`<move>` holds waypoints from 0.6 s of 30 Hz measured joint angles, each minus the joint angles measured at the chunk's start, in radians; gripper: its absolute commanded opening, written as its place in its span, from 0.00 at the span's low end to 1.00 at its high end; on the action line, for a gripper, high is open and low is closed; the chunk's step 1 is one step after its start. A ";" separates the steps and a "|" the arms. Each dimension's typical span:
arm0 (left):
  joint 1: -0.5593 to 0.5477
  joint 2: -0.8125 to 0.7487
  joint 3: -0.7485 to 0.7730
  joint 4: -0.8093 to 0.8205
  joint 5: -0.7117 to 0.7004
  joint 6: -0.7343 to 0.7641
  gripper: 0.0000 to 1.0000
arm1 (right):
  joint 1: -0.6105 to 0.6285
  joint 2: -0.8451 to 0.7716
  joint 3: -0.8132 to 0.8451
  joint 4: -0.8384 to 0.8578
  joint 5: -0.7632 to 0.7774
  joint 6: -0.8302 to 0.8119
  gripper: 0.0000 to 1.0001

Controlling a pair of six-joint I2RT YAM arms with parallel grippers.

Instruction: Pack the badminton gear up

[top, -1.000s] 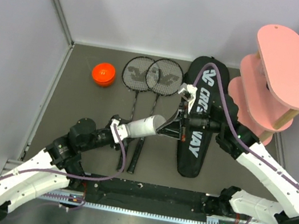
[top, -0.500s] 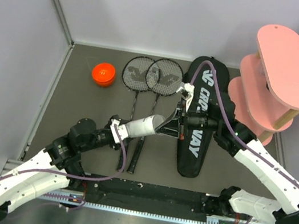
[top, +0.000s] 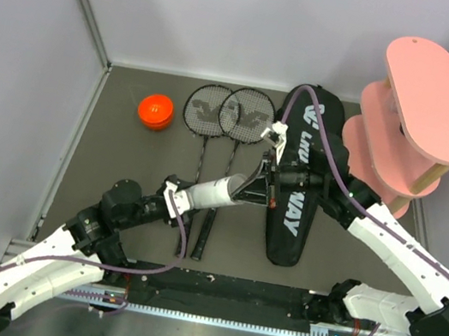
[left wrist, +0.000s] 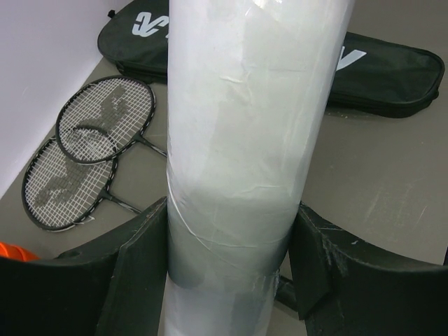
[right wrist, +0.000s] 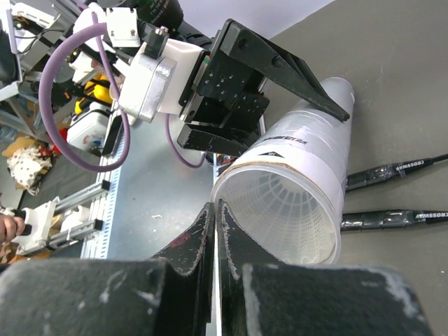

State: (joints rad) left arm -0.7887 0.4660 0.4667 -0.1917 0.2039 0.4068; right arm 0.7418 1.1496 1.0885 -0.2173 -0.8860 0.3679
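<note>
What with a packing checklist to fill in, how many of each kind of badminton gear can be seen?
Black rackets: 2
White tube: 1
Black racket bag: 1
Shuttlecocks: 1 showing inside the tube, any more hidden
Total: 5

A: Rackets (top: 208,110)?
B: Two, both black.
A: Tubes and caps?
B: One white tube (top: 214,190), no caps.
A: Bags?
B: Just one black bag (top: 289,223).
A: Anything else?
B: One pink shelf (top: 433,96) with three tiers, one counter (top: 122,159).
A: Tools?
B: Two: left tool (left wrist: 231,262), right tool (right wrist: 213,210).
</note>
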 measured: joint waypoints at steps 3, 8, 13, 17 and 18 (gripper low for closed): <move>-0.002 -0.002 0.000 0.000 0.005 0.003 0.00 | -0.001 0.003 0.000 0.002 -0.020 0.010 0.00; -0.006 -0.007 -0.001 0.000 0.018 0.009 0.00 | -0.005 0.018 0.000 0.021 -0.084 0.039 0.00; -0.011 -0.049 -0.023 0.008 0.049 0.021 0.00 | -0.005 0.039 0.000 0.044 -0.170 0.073 0.00; -0.011 -0.096 -0.048 0.012 0.087 0.034 0.00 | -0.005 0.068 -0.001 0.094 -0.249 0.135 0.00; -0.011 -0.107 -0.052 0.012 0.097 0.038 0.00 | -0.005 0.080 -0.001 0.130 -0.272 0.160 0.00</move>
State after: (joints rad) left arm -0.7998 0.3588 0.4145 -0.1799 0.3004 0.4450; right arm 0.7368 1.2293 1.0874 -0.0875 -1.1584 0.5278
